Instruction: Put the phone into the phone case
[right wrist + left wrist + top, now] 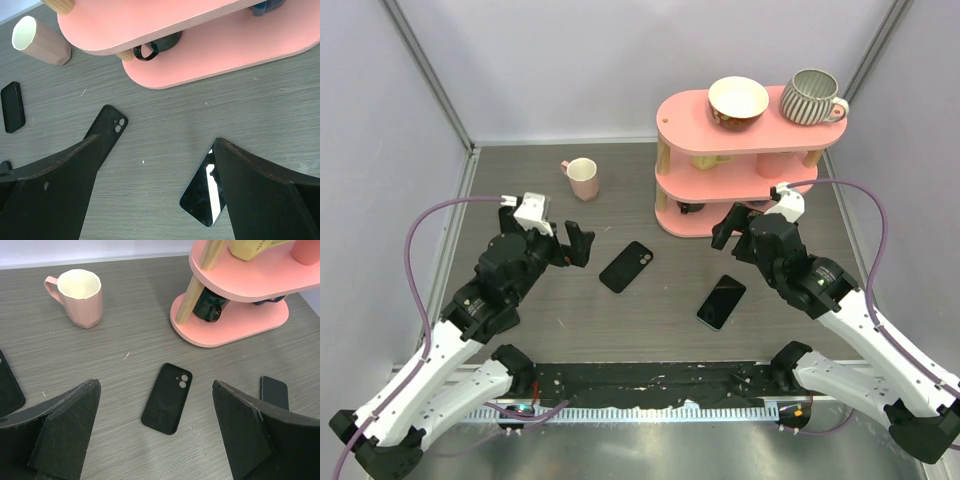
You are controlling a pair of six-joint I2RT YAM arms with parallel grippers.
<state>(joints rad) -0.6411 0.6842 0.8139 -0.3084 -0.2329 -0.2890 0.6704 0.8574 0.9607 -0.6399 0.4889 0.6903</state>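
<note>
Fingers of left gripper [570, 243] spread wide, gripping nothing. Phone case [626, 266] flat on table [620, 330] at 4 o'clock from fingertips in top view, apart. Fingers of right gripper [735, 225] spread wide, empty. Phone [721, 301] screen-up at 6 o'clock, untouched, outside case.

right gripper [159, 145] jaws wide apart, empty | phone [202, 192] flat on table [280, 115], partly behind right finger | case [107, 127] flat, camera hole up, partly behind left finger | both apart | pink shelf [200, 55] beyond | mug [40, 40] far left
</note>
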